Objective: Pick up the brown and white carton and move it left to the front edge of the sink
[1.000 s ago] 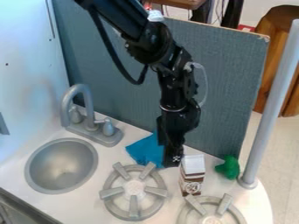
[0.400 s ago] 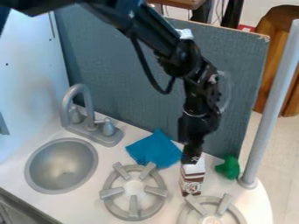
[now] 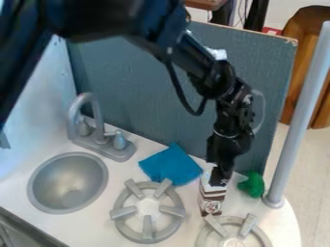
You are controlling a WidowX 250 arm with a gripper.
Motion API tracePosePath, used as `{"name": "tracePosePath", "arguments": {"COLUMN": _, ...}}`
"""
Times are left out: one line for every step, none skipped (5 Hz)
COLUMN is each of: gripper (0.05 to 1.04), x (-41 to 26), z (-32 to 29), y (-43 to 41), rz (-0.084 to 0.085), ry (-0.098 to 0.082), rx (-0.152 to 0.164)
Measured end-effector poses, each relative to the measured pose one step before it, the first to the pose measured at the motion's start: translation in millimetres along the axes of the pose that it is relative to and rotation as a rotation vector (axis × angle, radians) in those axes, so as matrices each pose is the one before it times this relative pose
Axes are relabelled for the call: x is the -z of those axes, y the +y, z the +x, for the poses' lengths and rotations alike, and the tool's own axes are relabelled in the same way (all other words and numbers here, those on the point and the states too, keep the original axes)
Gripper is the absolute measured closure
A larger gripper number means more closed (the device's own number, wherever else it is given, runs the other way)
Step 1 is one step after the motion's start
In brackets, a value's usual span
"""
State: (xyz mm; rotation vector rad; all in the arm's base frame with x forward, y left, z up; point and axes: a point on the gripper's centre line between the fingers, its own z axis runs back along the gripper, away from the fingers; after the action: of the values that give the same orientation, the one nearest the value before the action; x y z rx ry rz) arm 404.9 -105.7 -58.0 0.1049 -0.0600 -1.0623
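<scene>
**Gripper (image 3: 220,183) has shifted rightward to the top of the carton (image 3: 211,196)**

A second ago the gripper was down to the left of the carton, over the edge of the blue cloth (image 3: 171,165). It has since swung right, passing above the carton's top, and now overlaps the top on its right side. The cloth, partly hidden then, shows more fully now. The carton stands upright where it was, in the lower right of the frame, so it does not seem to have been carried anywhere; I judge that the work now centres on it rather than on the cloth.

The dark gripper blends into itself at this slant, so I cannot tell how far open it is, or whether it has hold of the carton or is merely against or in front of it.

The count: one carton; one blue cloth, near the middle of the frame; one green object (image 3: 252,184), just right of the carton; two burner grates (image 3: 147,226), one at lower centre and one cut by the bottom edge at lower right; one sink basin (image 3: 67,183) at lower left; and one faucet (image 3: 97,108) behind it, with two handles (image 3: 119,141).
</scene>
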Motion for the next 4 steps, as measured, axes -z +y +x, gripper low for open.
{"name": "tracePosePath", "arguments": {"gripper": 0.083, "x": 9.72, "z": 5.41, "y": 2.87, "rz": -0.0037, "ry": 0.0066, "rx": 0.0036}}
{"name": "tracePosePath", "arguments": {"gripper": 0.083, "x": 4.96, "z": 2.31, "y": 2.11, "rz": -0.0083, "ry": 0.0111, "rx": -0.0009}}
{"name": "tracePosePath", "arguments": {"gripper": 0.083, "x": 12.19, "z": 2.64, "y": 0.56, "rz": -0.0137, "ry": 0.0105, "rx": -0.0027}}
{"name": "tracePosePath", "arguments": {"gripper": 0.083, "x": 3.76, "z": 2.74, "y": 2.32, "rz": -0.0062, "ry": 0.0070, "rx": -0.0067}}
